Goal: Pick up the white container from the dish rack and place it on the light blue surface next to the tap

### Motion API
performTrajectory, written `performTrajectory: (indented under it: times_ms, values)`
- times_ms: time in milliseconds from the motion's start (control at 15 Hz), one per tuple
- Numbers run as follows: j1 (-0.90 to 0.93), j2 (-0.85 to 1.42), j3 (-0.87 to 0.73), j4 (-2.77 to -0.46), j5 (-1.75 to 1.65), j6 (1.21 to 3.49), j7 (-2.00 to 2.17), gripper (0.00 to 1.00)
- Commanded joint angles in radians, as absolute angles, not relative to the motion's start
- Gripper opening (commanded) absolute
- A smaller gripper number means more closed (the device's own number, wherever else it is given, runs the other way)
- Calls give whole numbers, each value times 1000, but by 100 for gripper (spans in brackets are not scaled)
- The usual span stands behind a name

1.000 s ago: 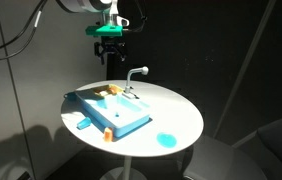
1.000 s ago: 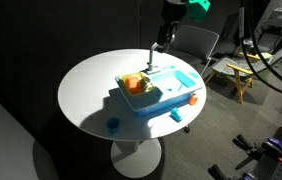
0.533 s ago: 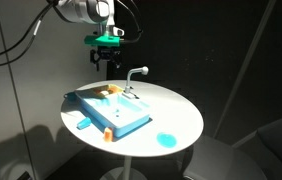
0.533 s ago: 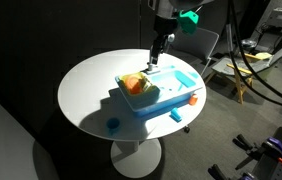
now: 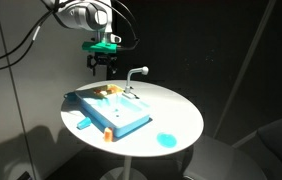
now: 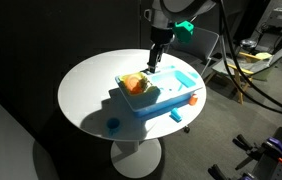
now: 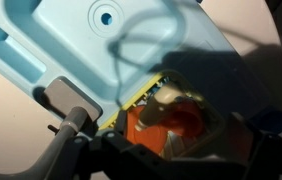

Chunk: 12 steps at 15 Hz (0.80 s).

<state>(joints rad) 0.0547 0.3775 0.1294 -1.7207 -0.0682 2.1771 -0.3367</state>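
The white container [image 7: 165, 97] lies in the yellow-rimmed dish rack [image 7: 139, 93] among orange and red items; in both exterior views only the orange contents of the rack [image 6: 134, 85] [image 5: 109, 91] show clearly. The light blue surface [image 7: 101, 55] with a drain hole lies next to the grey tap [image 7: 73, 108] [image 5: 136, 72]. My gripper [image 5: 103, 68] [image 6: 154, 60] hangs above the sink set, over the rack, apart from it. Its dark fingers frame the rack in the wrist view [image 7: 176, 152]. It looks open and empty.
The light blue sink set [image 5: 121, 115] [image 6: 171, 95] sits on a round white table [image 5: 181, 115] [image 6: 81, 95]. A blue blob [image 5: 166, 139] [image 6: 112, 125] and small orange pieces [image 5: 109, 133] [image 6: 193, 100] lie near it. Chairs and dark floor surround the table.
My gripper has come down and shifted toward the dish rack end of the sink set. Nothing on the table has moved.
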Motion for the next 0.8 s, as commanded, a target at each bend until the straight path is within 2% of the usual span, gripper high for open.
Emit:
performTrajectory:
  times_ms: [0, 733]
  values:
    - [55, 392, 114, -1713, -33, 2195, -255, 100]
    - [92, 435, 53, -1710, -59, 2286, 60, 100]
